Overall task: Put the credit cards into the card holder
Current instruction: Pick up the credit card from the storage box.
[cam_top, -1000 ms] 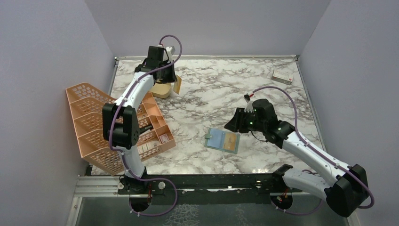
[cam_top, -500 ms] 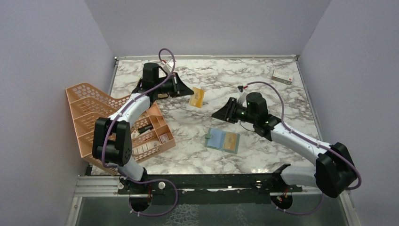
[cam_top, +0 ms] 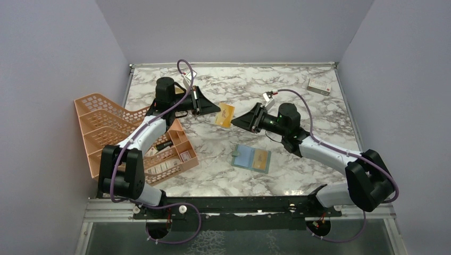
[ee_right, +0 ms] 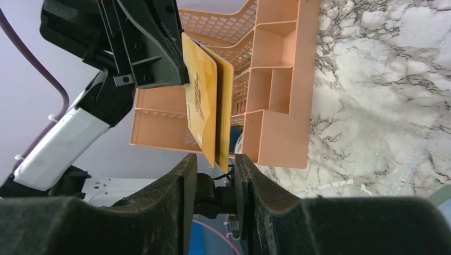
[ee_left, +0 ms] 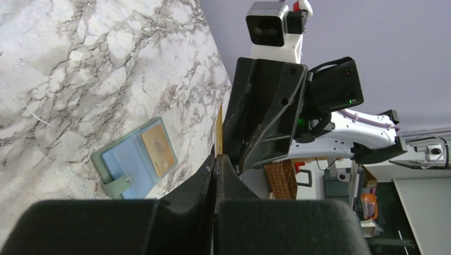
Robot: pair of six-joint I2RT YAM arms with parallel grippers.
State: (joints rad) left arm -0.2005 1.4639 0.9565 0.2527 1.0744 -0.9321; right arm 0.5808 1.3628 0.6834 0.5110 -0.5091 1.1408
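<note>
Okay, containers first. On my overhead feed the wallet [cam_top: 251, 158] lies open and flat on the tabletop [cam_top: 276, 85], around the middle and toward the near edge. Its pale blue panel is on the left, the tan panel on the right, and the snap tab sticks out at the left side. I can see one tan card [cam_top: 260, 160] seated in the right-hand panel.

Along the left edge sits the peach basket [cam_top: 101, 119], a mesh tray split into several compartments. In the cells nearest the wallet I make out a dark stick [cam_top: 165, 144] and a couple of pale packets [cam_top: 185, 155], too small for me to identify.

Now the arms, meeting nose to nose above the tabletop, farther back than the wallet. My left gripper [cam_top: 216, 109] is clamped tight on two cards [cam_top: 225, 114], holding them on edge and clear of the surface. My right gripper [cam_top: 234, 119] faces it from the other side. In its wrist view the fingers [ee_right: 183, 180] stand a narrow way apart with the cards' near edge dipping between the tips. Whether the pads actually press the cards, I cannot tell.

From the left wrist, the right gripper fills the space just beyond the cards, with the wallet on the tabletop beneath it.

A white box [cam_top: 319, 86] lies by the far right corner, well apart from everything.
</note>
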